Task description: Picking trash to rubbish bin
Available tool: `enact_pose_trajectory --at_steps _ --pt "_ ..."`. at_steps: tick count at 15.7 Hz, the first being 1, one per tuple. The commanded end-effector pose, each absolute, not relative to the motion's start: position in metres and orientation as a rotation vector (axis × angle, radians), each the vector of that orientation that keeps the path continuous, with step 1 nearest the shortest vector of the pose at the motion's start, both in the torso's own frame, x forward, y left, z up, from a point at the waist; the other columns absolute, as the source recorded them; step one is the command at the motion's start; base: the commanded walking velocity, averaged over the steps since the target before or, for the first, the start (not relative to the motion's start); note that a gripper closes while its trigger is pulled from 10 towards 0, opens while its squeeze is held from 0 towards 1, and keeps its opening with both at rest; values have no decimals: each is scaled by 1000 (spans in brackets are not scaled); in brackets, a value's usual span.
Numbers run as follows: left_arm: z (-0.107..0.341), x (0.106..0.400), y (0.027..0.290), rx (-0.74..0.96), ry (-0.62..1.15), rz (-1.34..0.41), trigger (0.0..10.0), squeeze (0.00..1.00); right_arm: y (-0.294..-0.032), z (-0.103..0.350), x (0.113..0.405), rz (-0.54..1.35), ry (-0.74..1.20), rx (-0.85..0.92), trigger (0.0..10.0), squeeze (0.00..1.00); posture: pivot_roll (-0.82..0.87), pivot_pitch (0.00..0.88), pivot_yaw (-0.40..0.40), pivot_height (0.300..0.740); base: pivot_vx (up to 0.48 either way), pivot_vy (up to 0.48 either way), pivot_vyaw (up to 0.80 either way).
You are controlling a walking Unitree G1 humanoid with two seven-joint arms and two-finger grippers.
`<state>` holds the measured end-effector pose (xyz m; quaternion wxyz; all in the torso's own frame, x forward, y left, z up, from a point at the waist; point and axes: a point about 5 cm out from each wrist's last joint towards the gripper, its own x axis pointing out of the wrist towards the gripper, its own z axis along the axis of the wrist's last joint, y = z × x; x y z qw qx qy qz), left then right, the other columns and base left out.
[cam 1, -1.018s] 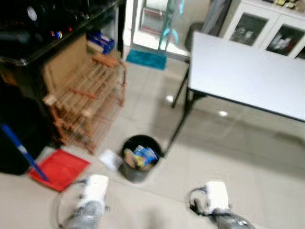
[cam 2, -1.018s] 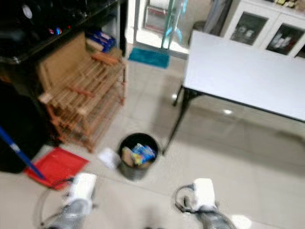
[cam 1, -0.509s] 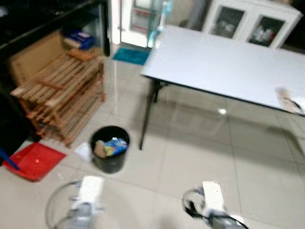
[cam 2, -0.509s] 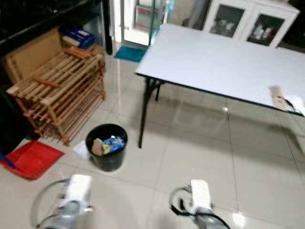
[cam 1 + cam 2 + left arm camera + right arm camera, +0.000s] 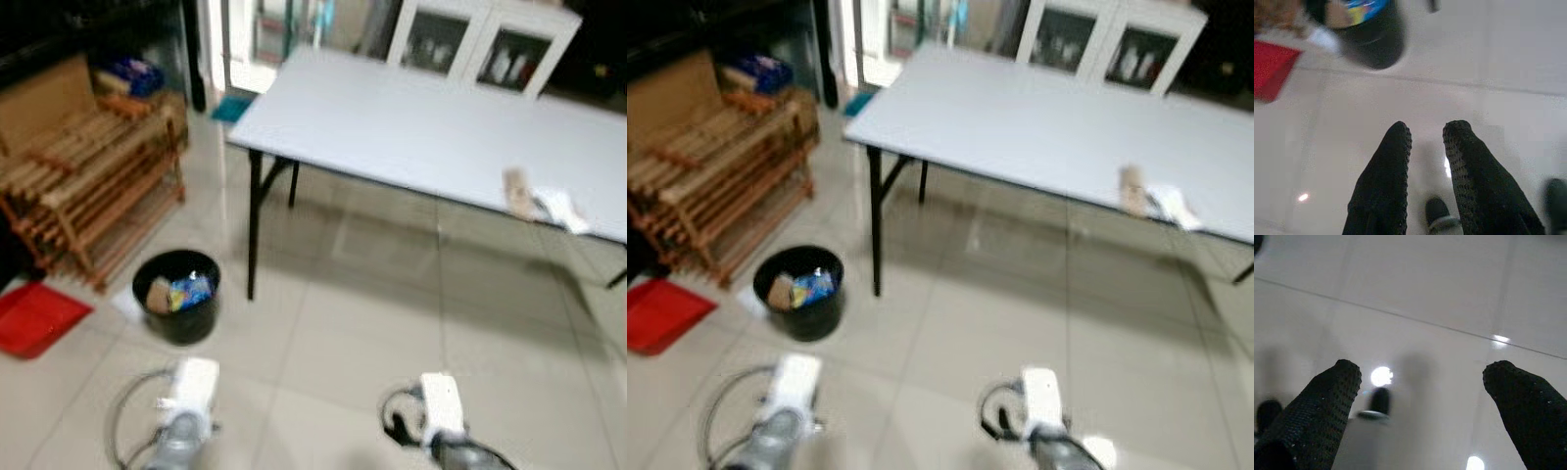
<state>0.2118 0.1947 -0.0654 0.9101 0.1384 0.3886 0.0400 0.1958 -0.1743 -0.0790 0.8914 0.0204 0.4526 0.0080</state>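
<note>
A black rubbish bin (image 5: 176,311) stands on the tiled floor by the table's left leg, holding a blue wrapper and other scraps. On the white table (image 5: 392,117), near its front right edge, lie a brownish crumpled piece (image 5: 516,189) and a white crumpled paper (image 5: 560,208). A white scrap (image 5: 125,305) lies on the floor just left of the bin. My left gripper (image 5: 1426,129) hangs low over the floor with a narrow gap between its fingers, the bin (image 5: 1371,34) ahead of it. My right gripper (image 5: 1422,369) is wide open above bare tiles. Both are empty.
A wooden slatted rack (image 5: 78,186) and cardboard stand at the left, with a red dustpan (image 5: 34,318) on the floor before them. A white glass-door cabinet (image 5: 470,49) is behind the table. Open tiled floor stretches under and in front of the table.
The whole view has swung to the right: bin, rack and dustpan slid left in the picture, and the trash on the table came into sight. Both arms have shifted a little, the right one also upward.
</note>
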Motion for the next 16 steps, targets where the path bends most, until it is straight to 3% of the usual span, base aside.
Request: enact_pose_trajectory --at_steps 1,16 --pt "-65 211 203 300 811 99 10000 0 -172 -78 198 17 937 45 10000 0 -22 32 -132 740 0 -435 0" --pt "-63 215 202 297 803 102 10000 0 -173 -78 199 9 936 50 10000 0 -25 38 -130 740 0 -425 0"
